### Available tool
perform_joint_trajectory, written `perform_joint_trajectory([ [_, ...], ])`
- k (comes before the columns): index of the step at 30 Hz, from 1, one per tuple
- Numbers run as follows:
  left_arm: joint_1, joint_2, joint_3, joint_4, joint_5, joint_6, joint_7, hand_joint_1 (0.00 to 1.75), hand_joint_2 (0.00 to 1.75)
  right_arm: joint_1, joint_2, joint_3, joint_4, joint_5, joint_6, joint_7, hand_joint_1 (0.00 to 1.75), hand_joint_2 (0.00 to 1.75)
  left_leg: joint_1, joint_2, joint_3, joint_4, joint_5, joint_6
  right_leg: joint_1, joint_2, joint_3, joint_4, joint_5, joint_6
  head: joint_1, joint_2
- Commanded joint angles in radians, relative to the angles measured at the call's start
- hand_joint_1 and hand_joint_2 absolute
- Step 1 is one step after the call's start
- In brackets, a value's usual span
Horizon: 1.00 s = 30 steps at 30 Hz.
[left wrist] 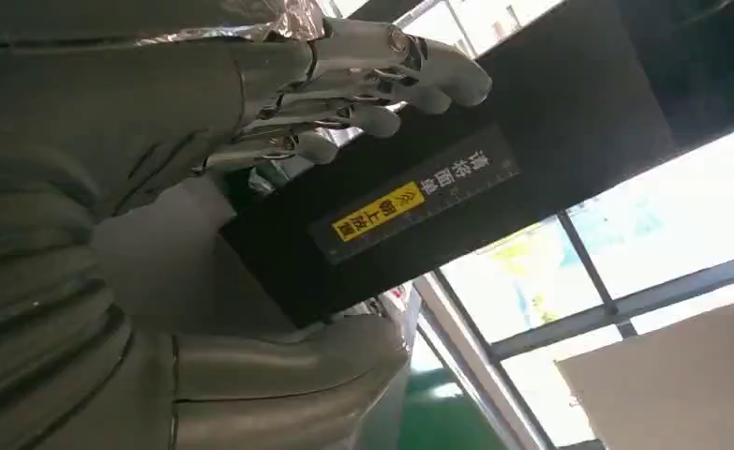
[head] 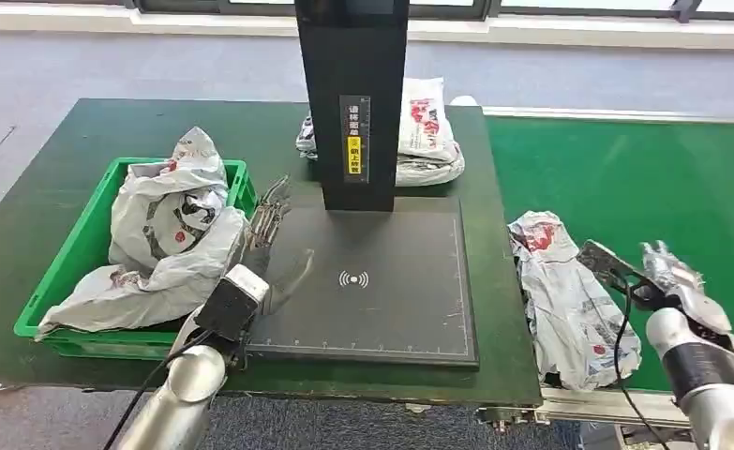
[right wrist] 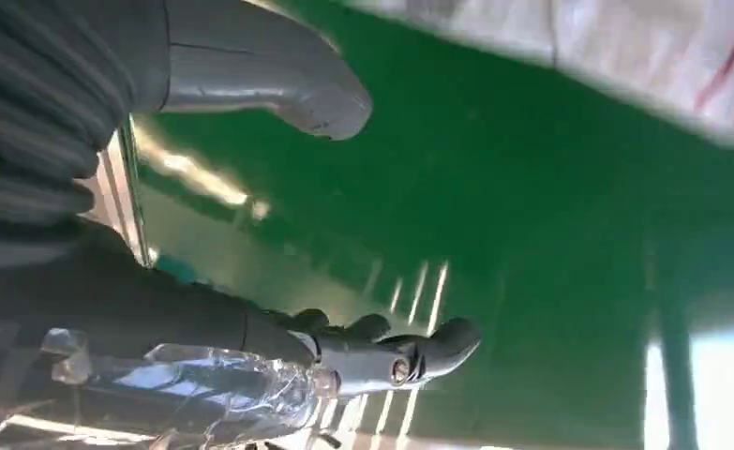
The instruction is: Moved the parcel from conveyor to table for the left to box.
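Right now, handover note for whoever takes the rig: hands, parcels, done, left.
Left hand: open, holds nothing, fingers spread over the black scanner pad beside the green bin.
Right hand: open, holds nothing, over the green conveyor next to the parcel.
That parcel lies at the conveyor's near end, its edge against the table; not yet on the pad.
Bin already holds crumpled parcels. Another bag lies behind the black post.
Left to do: right hand grips the conveyor parcel, sets it on the table; left hand puts it in the bin.
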Motion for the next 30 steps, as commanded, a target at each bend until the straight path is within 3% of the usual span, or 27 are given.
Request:
perform_joint_trajectory([
  [1, 0.063, -0.066, 0.072, -0.005, -0.029, -0.037, 0.001, 0.0, 1.75, -0.077, 0.12, 0.166, 0.281, -0.008, 0.083, -0.012, 0.0, 1.75, 0.003, 0.004, 0.005, -0.003, -0.001, -0.002, 0.003, 0.004, 0.005, -0.004, 0.001, -0.002, 0.0, 0.0],
  [16, 0.064, -0.065, 0.072, -0.005, -0.031, -0.037, 0.0, 0.0, 1.75, -0.079, 0.119, 0.166, 0.281, -0.009, 0.085, -0.012, 0.0, 1.75, 0.003, 0.004, 0.004, -0.002, 0.0, -0.003, 0.003, 0.003, 0.004, -0.003, 0.001, -0.002, 0.0, 0.0],
  [19, 0.07, -0.075, 0.074, -0.003, -0.044, -0.044, -0.001, 0.0, 1.75, -0.051, 0.155, 0.176, 0.29, -0.03, 0.172, -0.062, 0.0, 1.75, 0.003, 0.001, 0.003, -0.002, 0.0, -0.003, 0.003, 0.001, 0.003, -0.002, 0.0, -0.002, 0.0, 0.0],
  [30, 0.091, -0.072, 0.082, -0.007, -0.073, -0.045, -0.01, 0.0, 1.75, 0.0, 0.259, 0.224, 0.286, -0.097, 0.253, -0.168, 0.0, 1.75, 0.006, 0.007, 0.011, -0.006, 0.0, -0.005, 0.006, 0.008, 0.008, -0.007, 0.002, -0.003, 0.0, 0.0],
])
